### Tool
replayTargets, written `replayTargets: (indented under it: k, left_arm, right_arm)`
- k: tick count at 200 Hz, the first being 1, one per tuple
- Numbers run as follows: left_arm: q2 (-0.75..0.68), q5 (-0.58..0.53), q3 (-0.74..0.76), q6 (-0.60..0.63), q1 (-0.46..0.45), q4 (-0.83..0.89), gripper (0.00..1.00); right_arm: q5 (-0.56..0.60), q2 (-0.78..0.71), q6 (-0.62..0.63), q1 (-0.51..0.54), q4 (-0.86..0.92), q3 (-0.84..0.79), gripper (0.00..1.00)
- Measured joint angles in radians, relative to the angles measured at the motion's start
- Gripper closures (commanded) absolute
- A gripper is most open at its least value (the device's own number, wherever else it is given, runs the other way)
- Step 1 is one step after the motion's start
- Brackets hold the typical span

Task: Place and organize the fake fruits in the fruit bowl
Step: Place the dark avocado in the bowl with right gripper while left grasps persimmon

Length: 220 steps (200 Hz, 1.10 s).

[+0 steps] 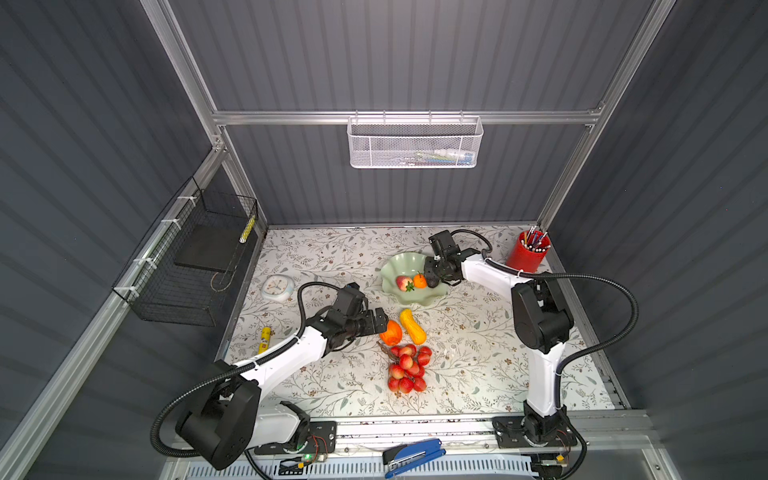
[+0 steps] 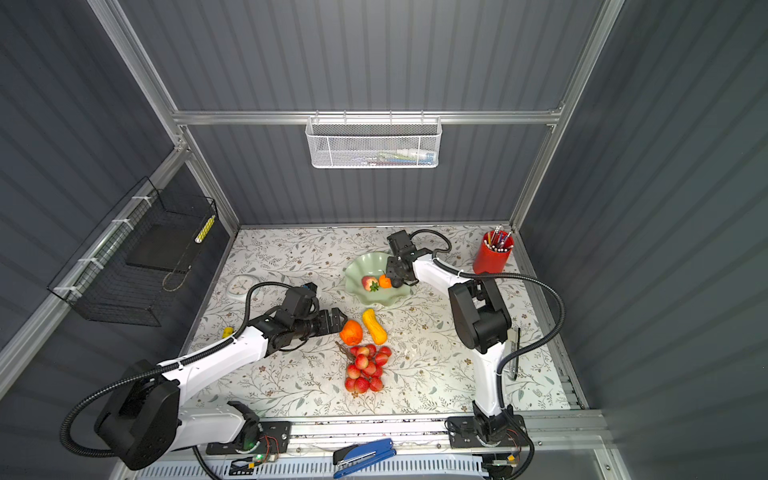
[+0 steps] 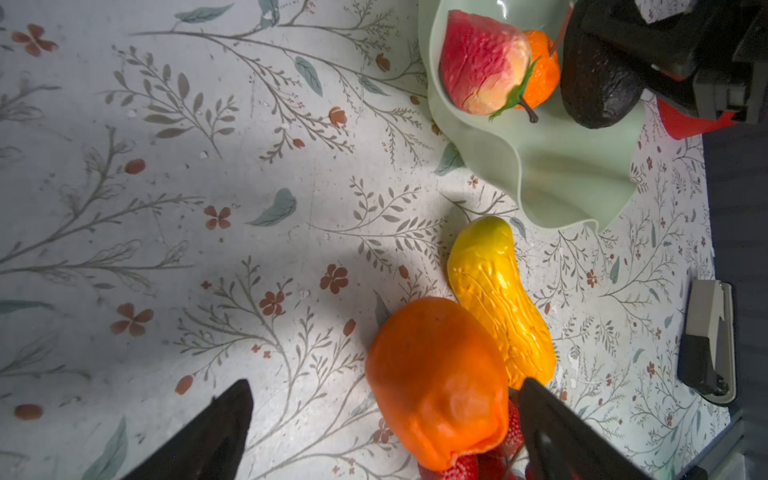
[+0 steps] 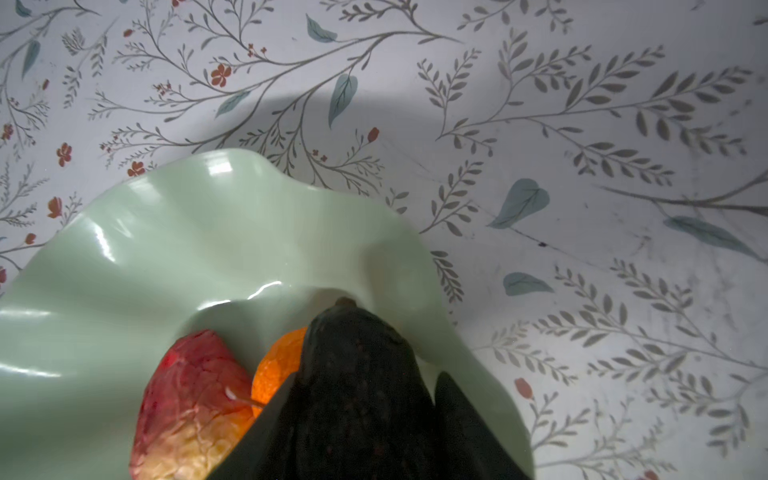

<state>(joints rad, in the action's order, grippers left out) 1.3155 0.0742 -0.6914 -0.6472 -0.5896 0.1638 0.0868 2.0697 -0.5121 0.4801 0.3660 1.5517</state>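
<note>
**While the right jaws bracket the avocado in the bowl, the left stands wide at the big orange fruit**

As I read the right wrist view, the right gripper [image 4: 368, 376] has the avocado [image 3: 598, 91] between its fingers, within the rim of the fruit bowl [image 1: 397, 262]. One finger [image 4: 266, 428] lies against the skin, and a sliver of bowl shows beside the other. Clamped or loose, I cannot tell. The avocado's narrow end points away from the wrist, its long axis in line with the fingers, and its broad end is cut off by the frame. Strawberry [image 1: 402, 283] and small orange [image 1: 420, 281] touch each other in the bowl, just beside it.

Left gripper [image 1: 381, 322]: jaws fully apart, holding nothing. The larger orange-red fruit [image 3: 436, 386] lies on the table [image 1: 332, 257] between them, close to one finger; contact unclear. The ridged oblong [image 3: 498, 299] touches it, greenish end toward the bowl. The berry bunch [image 1: 407, 368] runs lengthwise toward the table's near edge and is mostly cropped in the left wrist view.
</note>
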Motion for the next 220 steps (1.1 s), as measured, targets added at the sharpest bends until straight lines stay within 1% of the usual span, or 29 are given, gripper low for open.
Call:
replayTargets:
  k: [27,57,91,111,130,138,152,168,177,190,199,220]
  left_arm:
    - [0.047,0.036,-0.012,0.007,-0.001,-0.021,0.00]
    - [0.087,0.068,-0.039,0.019,-0.006,-0.034,0.00]
    - [0.132,0.101,-0.074,0.036,-0.018,-0.049,0.00]
    - [0.162,0.117,-0.087,0.042,-0.029,-0.054,0.01]
    - [0.209,0.134,-0.107,0.050,-0.038,-0.050,0.01]
    - [0.233,0.140,-0.119,0.054,-0.041,-0.045,0.04]
    - [0.273,0.149,-0.140,0.063,-0.049,-0.033,0.12]
    - [0.299,0.155,-0.151,0.072,-0.058,-0.020,0.24]
    - [0.301,0.156,-0.153,0.080,-0.058,-0.014,0.29]
    - [0.298,0.152,-0.153,0.086,-0.060,-0.002,0.39]
    - [0.291,0.145,-0.153,0.092,-0.060,0.010,0.40]
    - [0.237,0.105,-0.153,0.103,-0.060,0.060,0.39]
  right_arm:
    - [-0.011,-0.005,0.011,0.000,0.005,0.023,0.28]
    - [-0.014,-0.070,0.023,-0.005,0.011,0.031,0.20]
    - [-0.009,-0.240,0.020,-0.013,-0.007,0.004,0.14]
    - [-0.002,-0.354,0.012,-0.017,-0.030,-0.063,0.12]
    - [0.008,-0.426,0.000,-0.021,-0.042,-0.140,0.10]
    - [0.010,-0.444,-0.003,-0.023,-0.043,-0.167,0.10]
    - [0.017,-0.465,-0.005,-0.031,-0.042,-0.211,0.09]
    - [0.026,-0.480,-0.007,-0.046,-0.037,-0.245,0.08]
    - [0.031,-0.488,-0.007,-0.055,-0.034,-0.255,0.08]
    - [0.039,-0.498,-0.007,-0.063,-0.028,-0.258,0.07]
    - [0.045,-0.507,-0.007,-0.068,-0.029,-0.258,0.06]
    - [0.051,-0.521,-0.007,-0.069,-0.030,-0.258,0.06]
